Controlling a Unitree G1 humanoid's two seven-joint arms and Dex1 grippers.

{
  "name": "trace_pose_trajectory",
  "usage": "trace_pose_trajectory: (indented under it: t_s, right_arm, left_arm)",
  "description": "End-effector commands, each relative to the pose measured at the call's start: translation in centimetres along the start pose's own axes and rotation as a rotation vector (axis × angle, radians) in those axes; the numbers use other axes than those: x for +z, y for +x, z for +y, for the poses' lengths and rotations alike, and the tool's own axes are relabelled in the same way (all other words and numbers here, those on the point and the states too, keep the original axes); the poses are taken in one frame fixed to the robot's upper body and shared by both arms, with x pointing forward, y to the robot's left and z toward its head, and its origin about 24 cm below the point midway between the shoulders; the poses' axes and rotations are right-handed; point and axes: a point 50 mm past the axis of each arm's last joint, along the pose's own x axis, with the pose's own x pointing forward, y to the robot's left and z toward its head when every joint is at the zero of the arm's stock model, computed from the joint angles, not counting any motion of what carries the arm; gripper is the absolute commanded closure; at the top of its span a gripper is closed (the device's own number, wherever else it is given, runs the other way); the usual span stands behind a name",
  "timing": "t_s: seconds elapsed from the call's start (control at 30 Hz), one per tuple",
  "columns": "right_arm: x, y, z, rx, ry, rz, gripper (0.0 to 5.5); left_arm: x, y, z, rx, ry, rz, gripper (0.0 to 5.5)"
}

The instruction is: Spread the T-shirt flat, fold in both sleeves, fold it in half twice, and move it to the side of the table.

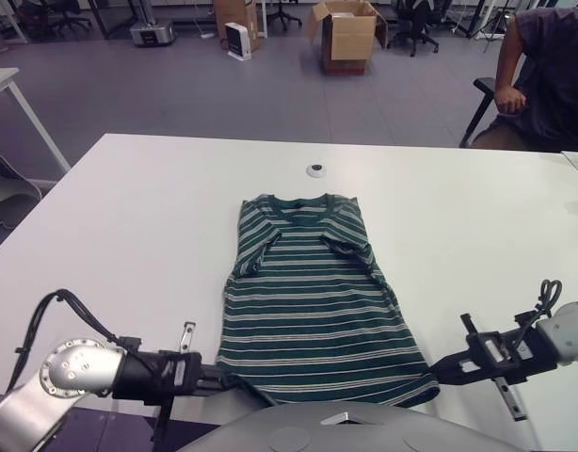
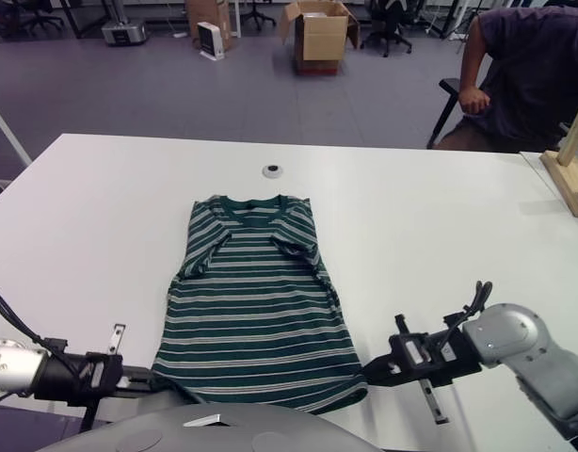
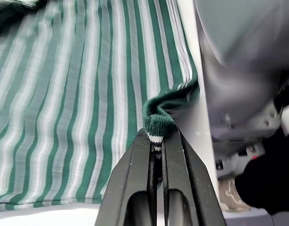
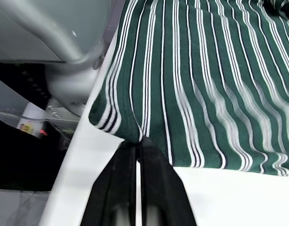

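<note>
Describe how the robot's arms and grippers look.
Both arms end in rounded silver housings: the left arm, the right arm. Black cables loop out of each. The left gripper and right gripper are black, each with two slim fingers tapering to narrow tips. A small metal bracket juts beside each wrist.

small round object (image 1: 316, 170): too small to identify | T-shirt (image 3: 88, 94): cropped in wrist views

Open white tabletop (image 1: 129, 217) outward of left gripper (image 3: 156, 137) and right gripper (image 4: 137, 142) fingers, green-and-white striped T-shirt (image 1: 313, 301) spread between them, small round white puck (image 1: 316, 170) far ahead past collar, pale wooden stand (image 2: 571, 169) far ahead, outward of right fingers.
</note>
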Motion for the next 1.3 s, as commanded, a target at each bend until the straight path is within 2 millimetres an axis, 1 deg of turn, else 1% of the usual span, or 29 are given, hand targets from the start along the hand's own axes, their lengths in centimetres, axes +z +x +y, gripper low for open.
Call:
trace_pose_trajectory:
  t_s: [0.03,0.1,0.17,0.2,0.27,0.33,0.4,0.43,0.47,0.53,0.63,0.7,0.73,0.83,0.93,0.97,1.03,1.13,1.2,1.23,1.27,1.3]
  right_arm:
    - [2.8,-3.5,0.0,0.112,0.158,-0.037,5.50]
    - [4.2,-5.1,-0.7,0.093,0.197,-0.104,5.50]
    - [5.2,-6.1,-1.3,0.066,0.213,-0.151,5.50]
    - [5.3,-6.3,-1.7,0.049,0.208,-0.155,5.50]
    - [5.4,-6.6,-3.2,-0.016,0.192,-0.180,5.50]
    - [5.4,-7.4,-5.2,-0.106,0.183,-0.208,5.50]
    - [5.2,-8.6,-8.2,-0.234,0.196,-0.264,5.50]
    - [5.0,-8.8,-9.9,-0.290,0.204,-0.289,5.50]
    - [4.8,-8.7,-11.4,-0.329,0.211,-0.296,5.50]
    - [3.7,-7.7,-14.1,-0.399,0.240,-0.287,5.50]
    - [1.8,-6.0,-17.6,-0.545,0.321,-0.300,5.50]
    - [0.8,-5.4,-19.0,-0.630,0.364,-0.295,5.50]
    - [0.3,-5.1,-19.3,-0.655,0.382,-0.286,5.50]
    - [-0.4,-3.9,-20.0,-0.667,0.407,-0.267,5.50]
    - [-0.7,-2.8,-20.5,-0.673,0.431,-0.270,5.50]
    - [-0.8,-2.4,-20.8,-0.697,0.449,-0.275,5.23]
    - [-1.1,-1.9,-21.2,-0.767,0.473,-0.278,4.87]
    - [-1.8,-2.1,-21.6,-0.910,0.501,-0.264,4.39]
    - [-2.1,-3.0,-21.8,-1.057,0.454,-0.196,3.99]
    - [-1.6,-3.1,-21.9,-1.089,0.404,-0.193,3.85]
    - [-0.9,-2.9,-22.1,-1.086,0.359,-0.212,3.67]
    - [0.3,-2.2,-22.3,-1.050,0.293,-0.238,3.54]
  left_arm:
    - [4.1,-1.4,0.6,-0.081,-0.142,-0.124,5.46]
    - [5.8,-1.7,0.7,-0.120,-0.198,-0.188,5.46]
    - [7.1,-2.0,0.7,-0.154,-0.240,-0.231,5.46]
    - [7.5,-2.2,1.2,-0.140,-0.239,-0.246,5.46]
    - [7.7,-2.5,3.2,-0.076,-0.214,-0.254,5.46]
    - [7.2,-2.6,6.6,0.004,-0.186,-0.248,5.46]
    - [6.5,-2.6,10.8,0.095,-0.187,-0.276,5.46]
    - [6.1,-2.5,12.7,0.135,-0.193,-0.286,5.46]
    - [5.7,-2.2,14.1,0.161,-0.202,-0.291,5.46]
    - [4.6,-1.3,16.6,0.195,-0.223,-0.281,5.46]
    - [2.4,-0.3,19.5,0.285,-0.267,-0.268,5.46]
    - [1.5,-0.1,20.8,0.347,-0.291,-0.271,5.46]
    - [1.1,0.1,21.4,0.381,-0.299,-0.264,5.46]
    - [0.5,1.0,22.8,0.450,-0.319,-0.253,5.46]
    - [-0.2,2.2,23.1,0.455,-0.339,-0.224,5.46]
    - [-0.7,2.6,23.1,0.463,-0.353,-0.207,5.19]
    - [-1.4,2.8,23.3,0.499,-0.394,-0.198,4.85]
    - [-2.5,1.9,23.8,0.652,-0.457,-0.158,4.42]
    - [-2.9,1.4,24.0,0.729,-0.485,-0.172,4.05]
    - [-2.9,1.1,24.1,0.764,-0.497,-0.196,3.94]
    - [-2.9,0.7,24.2,0.796,-0.507,-0.220,3.76]
    - [-3.0,0.3,24.2,0.836,-0.515,-0.243,3.58]
